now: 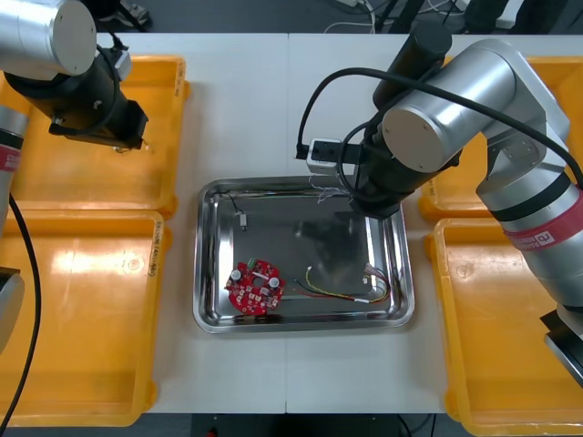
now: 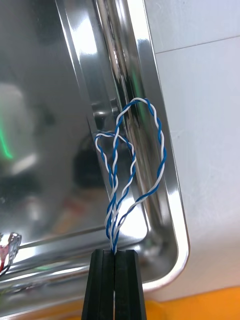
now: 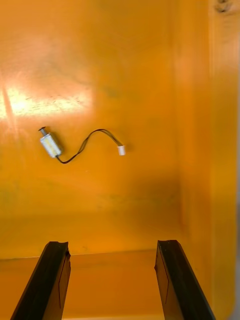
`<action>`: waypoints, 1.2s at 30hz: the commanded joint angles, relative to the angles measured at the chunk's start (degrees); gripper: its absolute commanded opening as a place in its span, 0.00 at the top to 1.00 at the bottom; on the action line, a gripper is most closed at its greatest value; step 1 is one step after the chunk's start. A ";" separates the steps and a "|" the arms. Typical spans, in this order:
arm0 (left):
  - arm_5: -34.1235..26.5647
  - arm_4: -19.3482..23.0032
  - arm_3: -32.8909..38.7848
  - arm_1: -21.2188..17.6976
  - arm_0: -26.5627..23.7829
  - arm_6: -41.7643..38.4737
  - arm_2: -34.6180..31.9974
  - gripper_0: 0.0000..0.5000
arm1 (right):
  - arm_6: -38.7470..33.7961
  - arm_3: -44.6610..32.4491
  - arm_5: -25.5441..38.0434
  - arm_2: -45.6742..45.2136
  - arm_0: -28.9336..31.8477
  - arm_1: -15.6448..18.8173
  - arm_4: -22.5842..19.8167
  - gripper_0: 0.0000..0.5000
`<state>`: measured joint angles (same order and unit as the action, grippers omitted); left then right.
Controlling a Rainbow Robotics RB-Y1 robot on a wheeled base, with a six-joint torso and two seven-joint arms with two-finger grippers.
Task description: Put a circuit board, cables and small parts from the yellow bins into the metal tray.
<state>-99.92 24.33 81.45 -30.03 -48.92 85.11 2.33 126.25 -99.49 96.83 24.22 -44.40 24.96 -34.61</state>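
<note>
My right gripper (image 2: 114, 252) is shut on a twisted blue and white cable (image 2: 135, 150), whose loops hang over the far right corner of the metal tray (image 2: 167, 170). In the front view the right arm (image 1: 428, 127) reaches over that corner of the tray (image 1: 209, 314). A round red circuit board (image 1: 256, 286), a red and yellow cable (image 1: 344, 289) and a small metal part (image 1: 241, 218) lie in the tray. My left gripper (image 3: 112, 247) stands open above a small metal part with a black lead (image 3: 50, 145) on the floor of the far left yellow bin (image 1: 168, 177).
The near left yellow bin (image 1: 82, 319) and near right yellow bin (image 1: 492, 346) flank the tray. The far right yellow bin (image 1: 446, 196) is partly covered by the right arm. Bare table (image 1: 246, 109) lies beyond the tray.
</note>
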 commanded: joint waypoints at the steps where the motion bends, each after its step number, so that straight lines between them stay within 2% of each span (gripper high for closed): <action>1: 2.62 -1.48 -4.54 -2.67 -4.34 3.57 -3.21 0.00 | 3.30 1.49 -3.23 2.41 -0.34 -1.14 0.16 1.00; 8: 7.98 -3.06 -9.91 -2.67 -4.51 -2.49 -3.56 0.00 | 3.65 2.54 -7.45 5.92 0.02 -1.85 1.66 1.00; 16: 11.06 -2.36 -12.63 -2.67 -4.78 -9.43 -3.56 0.00 | 3.65 2.63 -8.59 6.80 1.69 -1.67 2.71 1.00; 20: 13.34 -1.48 -14.04 -2.58 -4.78 -13.56 -3.56 0.00 | 3.83 2.63 -10.70 7.59 3.09 -0.53 2.71 1.00; 36: 24.07 -2.27 -21.33 -2.40 -5.04 -14.62 -1.63 0.00 | 3.74 2.63 -14.74 9.88 4.85 0.61 4.73 1.00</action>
<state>-77.36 22.34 59.89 -30.35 -50.49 70.86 0.17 128.33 -96.25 82.71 33.11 -40.07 24.26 -30.51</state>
